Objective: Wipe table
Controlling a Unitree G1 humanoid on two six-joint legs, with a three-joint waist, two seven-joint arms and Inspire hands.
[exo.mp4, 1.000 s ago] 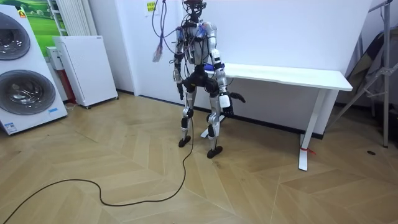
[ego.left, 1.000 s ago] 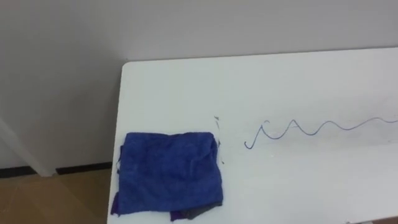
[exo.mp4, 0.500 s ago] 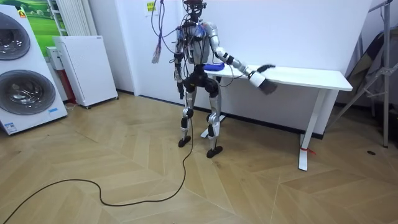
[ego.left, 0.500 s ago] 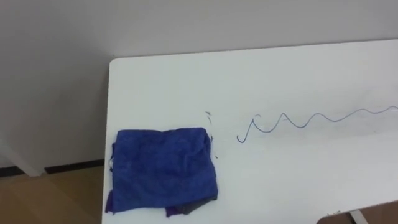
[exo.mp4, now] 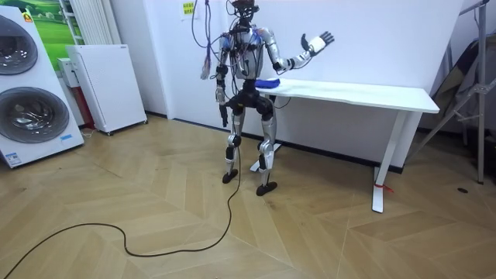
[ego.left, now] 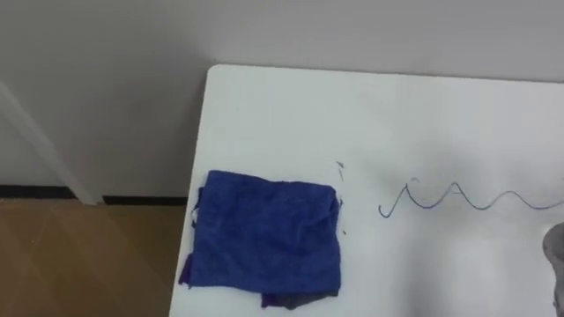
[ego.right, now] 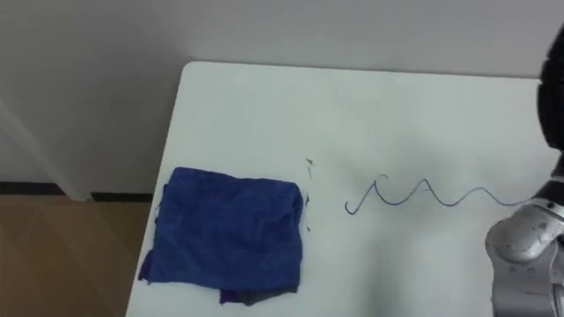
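Observation:
A folded blue cloth (ego.left: 269, 238) lies flat near the left end of the white table (ego.left: 352, 106), close to its front edge. To the right of the cloth a wavy blue pen line (ego.left: 449, 198) runs across the tabletop. In the room view I stand at the table's left end, beside the cloth (exo.mp4: 267, 81). My right arm is raised over the table and its hand (exo.mp4: 318, 39) is open, fingers spread, touching nothing. Its silver forearm (ego.right: 524, 246) enters at the lower right, just past the line's end. My left hand (exo.mp4: 221, 99) hangs at my side.
A pale wall stands right behind the table. Wooden floor (ego.left: 88, 255) lies beyond the table's left edge. A washing machine (exo.mp4: 31, 85) and a low white cabinet (exo.mp4: 105, 85) stand at the room view's left, and a folded stand (exo.mp4: 473, 85) at its right.
My right arm has swung up from beside my leg, out over the table, and now stands raised with the hand open. The eye view has shifted; the cloth has not moved.

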